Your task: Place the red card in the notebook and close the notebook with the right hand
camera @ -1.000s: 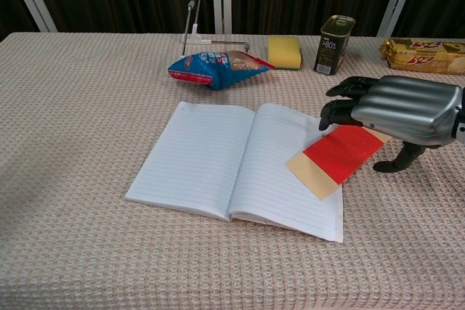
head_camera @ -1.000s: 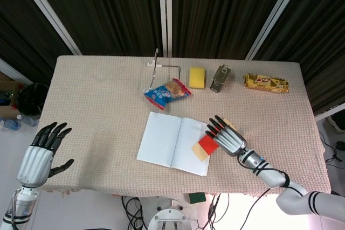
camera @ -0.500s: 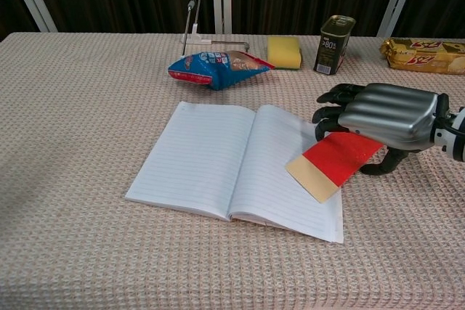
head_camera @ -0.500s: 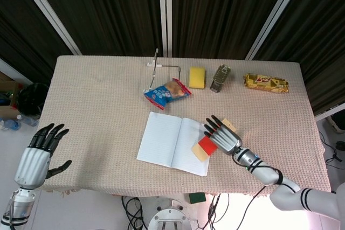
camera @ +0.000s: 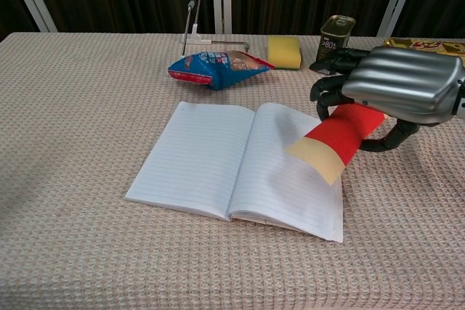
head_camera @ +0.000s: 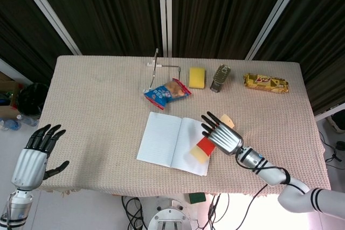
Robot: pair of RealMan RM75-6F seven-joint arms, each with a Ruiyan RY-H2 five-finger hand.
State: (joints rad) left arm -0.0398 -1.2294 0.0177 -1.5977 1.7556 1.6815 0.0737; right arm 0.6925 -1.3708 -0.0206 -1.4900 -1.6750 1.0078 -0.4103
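1. One hand, the left hand (head_camera: pixel 33 161), hangs off the left edge of the desk (head_camera: pixel 97 106), at the same height as a second ago. Its fingers are spread apart and hold nothing.
2. Next to the right, the notebook (camera: pixel 232 165) lies open and flat on the desk, in the same place as before. Behind it are a snack bag (camera: pixel 216 67), a sponge (camera: pixel 284 51) and a can (camera: pixel 333 33).
3. The card (camera: pixel 336 138) has changed the most. One second ago it lay flat, across the right edge of the notebook. Now its red end is lifted and its tan end points down over the right page, with a soft shadow on the paper below. I judge that the tan end does not touch the page any more, but this is not sure.
4. The right hand (camera: pixel 392 85) has risen together with the card. Its fingers (camera: pixel 333 86) are narrow, curled over the red end, and the thumb comes from below, so the hand pinches the card.
5. For the task this means that the card is picked up and hangs above the right page. It is not yet laid inside, and the notebook is not yet closed.
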